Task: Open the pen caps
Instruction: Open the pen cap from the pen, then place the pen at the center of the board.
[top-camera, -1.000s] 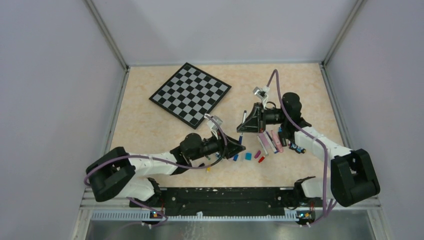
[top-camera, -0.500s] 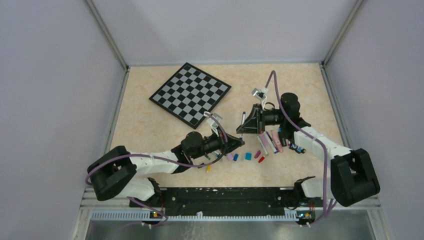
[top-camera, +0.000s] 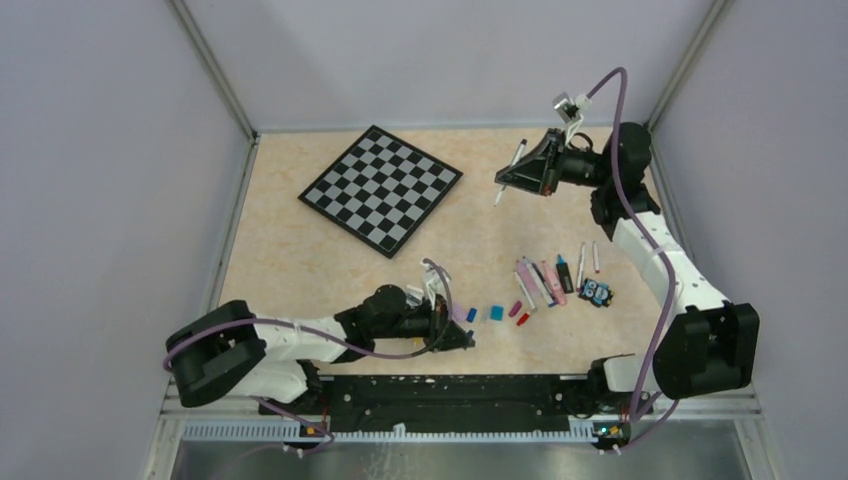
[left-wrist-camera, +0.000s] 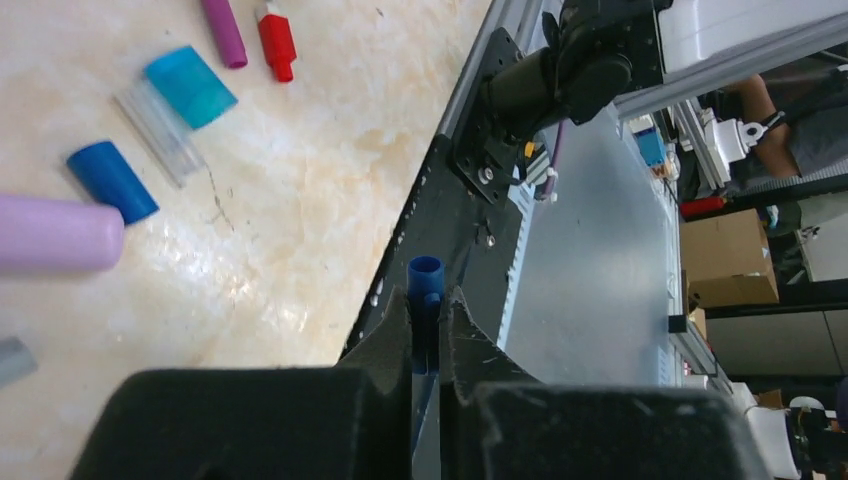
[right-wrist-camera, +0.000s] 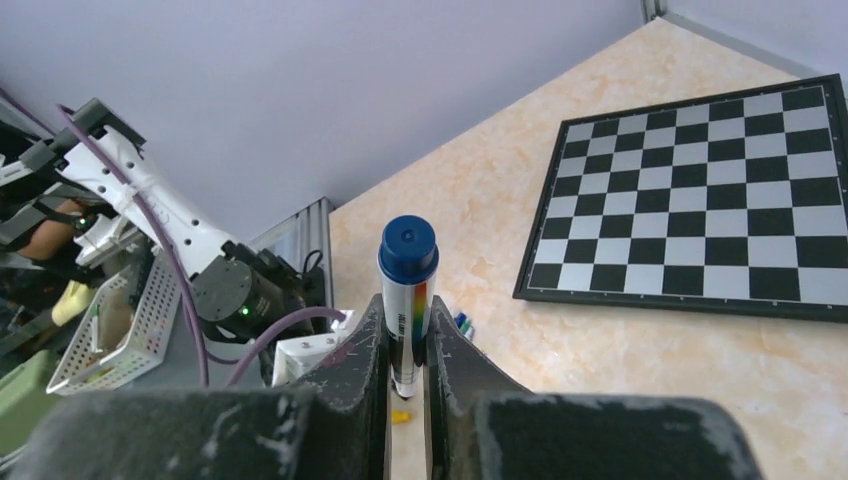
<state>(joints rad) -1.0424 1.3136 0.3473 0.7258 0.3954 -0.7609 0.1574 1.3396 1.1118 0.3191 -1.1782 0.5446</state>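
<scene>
Grey partition walls enclose a beige marbled worktop (top-camera: 300, 260), with a checkered board (top-camera: 380, 188) lying flat toward the far left.

The left tool (left-wrist-camera: 427, 312) sits low near the front edge of the worktop. Its jaws are pressed together on a blue pen cap (left-wrist-camera: 425, 275). This cap is a short cylinder with an open round mouth and a small lug on one side. It stands out beyond the fingertips.

The right tool (right-wrist-camera: 407, 345) is raised above the far right of the worktop. Its jaws are closed on a pen (right-wrist-camera: 406, 310) that has a white barrel, a rainbow stripe and a dark blue rounded end piece. In the top view both ends of the pen project past the jaws.

Loose caps lie on their sides on the worktop just beyond the left tool:
- a dark blue cap (left-wrist-camera: 112, 180);
- a clear cap (left-wrist-camera: 158, 125) just beside a teal cap (left-wrist-camera: 190, 87);
- a magenta cap (left-wrist-camera: 225, 30) and a red cap (left-wrist-camera: 277, 40), side by side;
- a fatter lilac cap (left-wrist-camera: 55, 235), partly cut off by the frame edge.

Further right, a row of pens and highlighters (top-camera: 545, 280) lies near a small black-and-blue figure (top-camera: 597, 292).
</scene>
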